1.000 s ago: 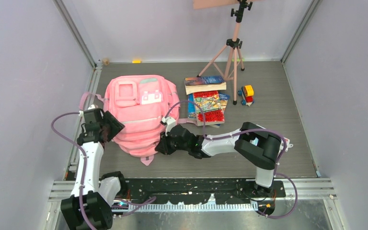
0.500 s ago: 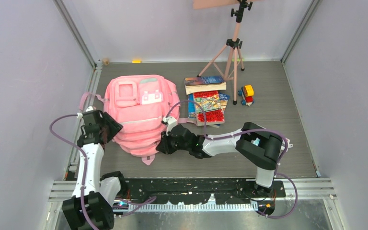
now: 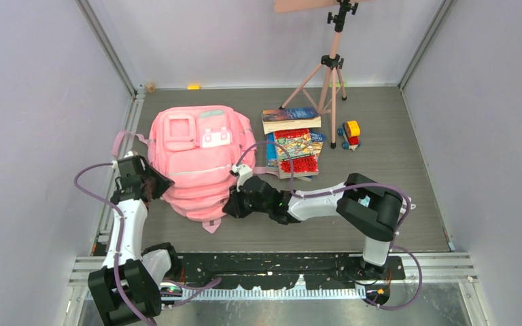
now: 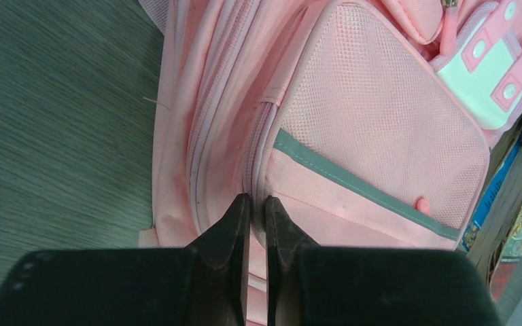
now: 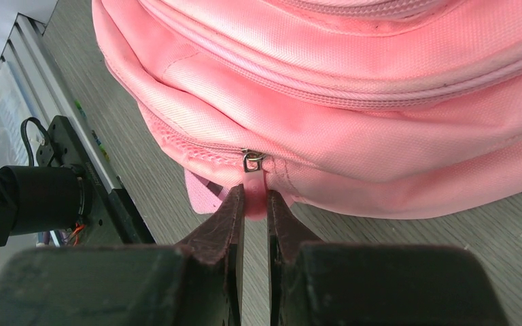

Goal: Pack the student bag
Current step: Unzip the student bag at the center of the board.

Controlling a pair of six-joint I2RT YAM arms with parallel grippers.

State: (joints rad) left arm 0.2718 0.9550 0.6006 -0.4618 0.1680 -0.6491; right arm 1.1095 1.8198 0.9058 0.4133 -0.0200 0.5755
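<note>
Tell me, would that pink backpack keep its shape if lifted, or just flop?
Probably flop: the student bag is soft fabric, sagging in folds. Its slumped panels suggest little inside, so likely light. Tugged by the zip pull that the right gripper pinches, it may slide rather than open.

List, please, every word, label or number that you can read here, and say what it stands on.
No text can be read in any view.
On the book covers: there is print, but it is too small and blurred to read.
On the student bag and its white patch: no lettering shows.
</note>
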